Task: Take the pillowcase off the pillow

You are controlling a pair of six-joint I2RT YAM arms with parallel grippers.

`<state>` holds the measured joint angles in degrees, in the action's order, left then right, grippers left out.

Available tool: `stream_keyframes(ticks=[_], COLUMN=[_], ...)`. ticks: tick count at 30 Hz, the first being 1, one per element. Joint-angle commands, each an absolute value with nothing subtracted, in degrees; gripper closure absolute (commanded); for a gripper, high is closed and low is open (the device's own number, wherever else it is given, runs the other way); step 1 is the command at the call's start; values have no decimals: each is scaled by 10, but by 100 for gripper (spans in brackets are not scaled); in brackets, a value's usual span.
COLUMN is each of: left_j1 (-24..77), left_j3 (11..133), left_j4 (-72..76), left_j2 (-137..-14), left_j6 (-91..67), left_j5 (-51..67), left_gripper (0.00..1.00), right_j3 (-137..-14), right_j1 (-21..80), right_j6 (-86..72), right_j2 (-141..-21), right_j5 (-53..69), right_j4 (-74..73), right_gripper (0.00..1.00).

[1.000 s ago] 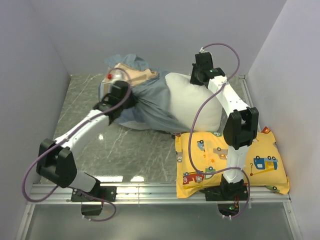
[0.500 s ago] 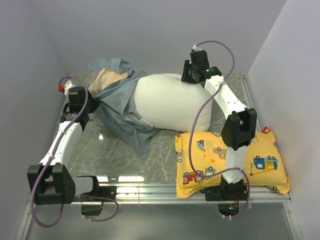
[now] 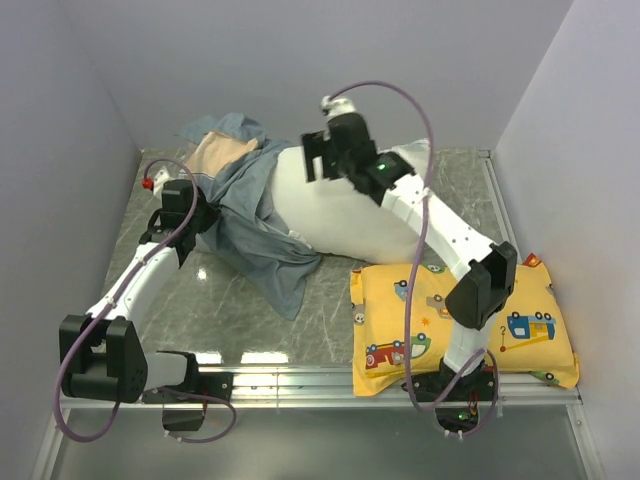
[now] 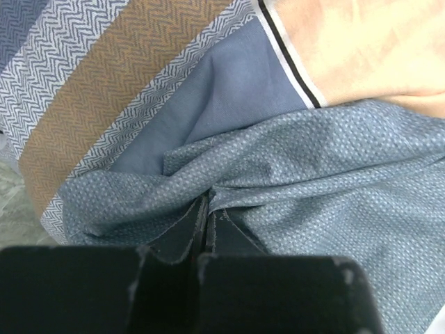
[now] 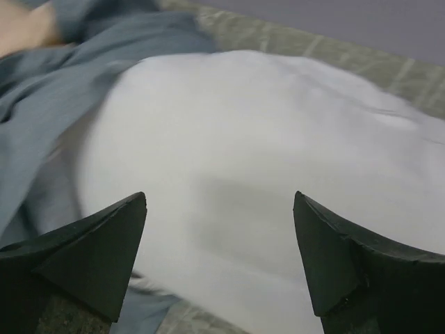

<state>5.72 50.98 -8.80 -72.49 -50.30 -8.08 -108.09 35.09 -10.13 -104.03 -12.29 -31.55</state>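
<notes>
Status: mid-strip, looks most of the way there.

- My left tool [image 4: 208,210] is pressed together on a bunched fold of the pillowcase [image 3: 245,215]. The wrist view shows fabric puckering right at the tips, so I read it as a real pinch.
- My right tool [image 5: 219,197] is spread wide with nothing between the tips, hovering over the bare white pillow [image 3: 340,215]. I can't tell from these views whether it touches.
- The pillowcase sits heaped at the left rear of the tabletop [image 3: 250,320], partly inside out, with one flap trailing toward the near side. It seems to cover only the pillow's left end; the rest of the pillow lies bare across the back middle.
- The pillow's near right side is just beside the yellow pillow [image 3: 385,300]; I can't tell if they touch.

Next move, my call:
- The right tool has to anchor the pillow, either by pressing down or by closing on a handful of the white body close to the case edge.
- With that anchor set, I pull left with the left tool, away from the pillow, so the last of the cover slides off.
- Without an anchor the pillow would likely just drag along.
- Risk: the fold slips out of a thin pinch under load.
</notes>
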Motion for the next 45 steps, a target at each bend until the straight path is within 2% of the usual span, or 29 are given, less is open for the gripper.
stream_keyframes(ticks=[1, 8, 10, 11, 12, 13, 15, 24, 27, 28, 31, 33, 34, 35, 38, 41, 45], left_j1=[58, 58, 57, 56, 48, 38, 0, -190, -204, -201, -153, -97, -83, -71, -46, -26, -4], left_j3=[523, 552, 573, 581, 596, 600, 600, 597, 623, 629, 707, 766, 770, 766, 731, 714, 628], left_j4=[-81, -92, -99, -108, -112, -115, -102, -87, -84, -70, -82, -147, -159, -161, -156, -191, -213], left_j2=[-734, -745, -755, -758, -763, -768, -771, -783, -797, -803, -852, -872, -867, -858, -804, -759, -688], left_j6=[-502, -493, -488, -485, -483, -485, -493, -521, -502, -492, -446, -408, -403, -403, -395, -379, -390], left_j5=[-89, -88, -92, -100, -100, -94, -47, 28, 41, 81, 137, 111, 80, 69, 34, 11, 2], left_gripper=[99, 99, 100, 99, 100, 100, 100, 100, 100, 99, 93, 76, 53, 42, 19, 17, 23], right_j3=[-1048, -1049, -1052, -1049, -1043, -1036, -1007, -930, -930, -931, -948, -962, -975, -979, -1000, -1019, -1065], right_j1=[402, 418, 400, 390, 368, 353, 328, 178, 178, 185, 224, 237, 239, 237, 229, 219, 205], right_j6=[-78, -92, -101, -112, -117, -121, -131, -178, -186, -188, -197, -205, -211, -214, -222, -229, -236], right_j2=[-1041, -1148, -1163, -1167, -1165, -1159, -1130, -1001, -987, -986, -999, -1024, -1043, -1052, -1089, -1118, -1149], right_j5=[-141, -138, -141, -134, -128, -127, -122, -104, -74, -62, -68, -60, -60, -61, -54, -47, -39], right_j4=[-301, -298, -308, -308, -308, -306, -296, -285, -281, -276, -274, -276, -278, -274, -275, -274, -278], right_gripper=[6, 5, 16, 25, 58, 75, 100, 100, 100, 100, 100, 100, 100, 100, 100, 100, 100])
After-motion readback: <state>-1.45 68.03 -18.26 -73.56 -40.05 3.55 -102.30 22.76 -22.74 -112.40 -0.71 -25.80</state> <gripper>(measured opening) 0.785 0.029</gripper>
